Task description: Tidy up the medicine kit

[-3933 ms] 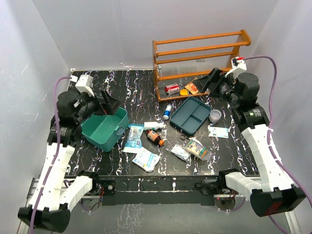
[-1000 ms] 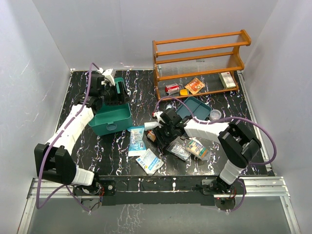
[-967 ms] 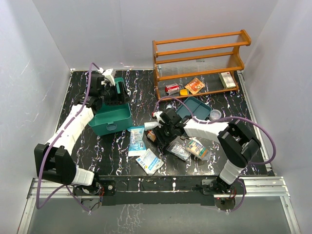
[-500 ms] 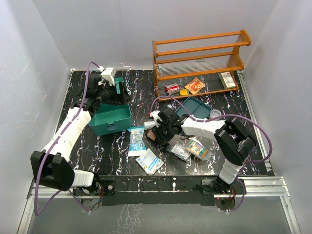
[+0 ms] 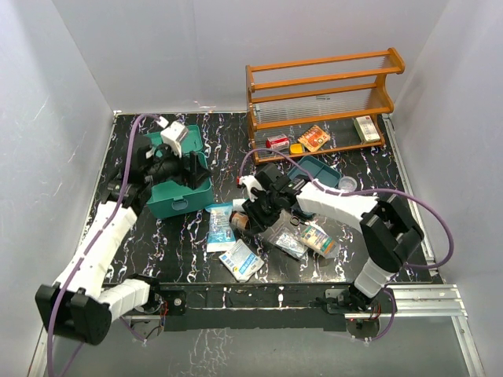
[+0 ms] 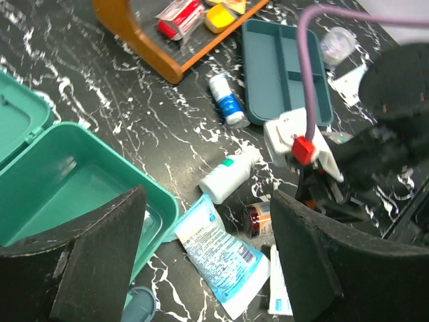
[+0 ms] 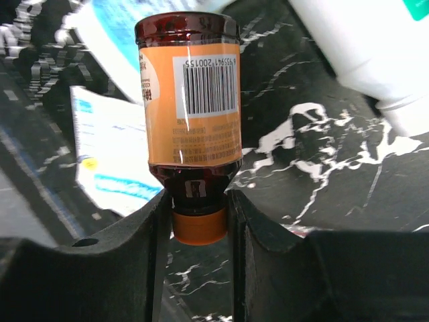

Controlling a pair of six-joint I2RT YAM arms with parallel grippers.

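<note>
The medicine kit (image 5: 174, 196) is a teal-green box with its lid up, standing at the left of the table; its empty inside (image 6: 60, 191) fills the left of the left wrist view. My left gripper (image 5: 192, 169) (image 6: 208, 261) hovers open over the kit's right edge and holds nothing. A brown bottle (image 7: 194, 100) with an orange label and orange cap is held just off the table near a white bottle (image 7: 375, 54). My right gripper (image 5: 253, 214) (image 7: 198, 201) is shut on the brown bottle's neck and cap. The left wrist view shows the same brown bottle (image 6: 258, 218) too.
A darker divided tray (image 5: 318, 169) lies right of centre, and an orange wooden rack (image 5: 322, 86) with small boxes stands behind it. Blue-white sachets (image 5: 220, 224) (image 5: 240, 259), packets (image 5: 306, 236) and a small blue-labelled bottle (image 6: 226, 107) are scattered over the black marbled table.
My right gripper's fingers have closed onto the brown bottle's neck. My left gripper has come down a little, drifted to the kit's right edge and closed a little.
</note>
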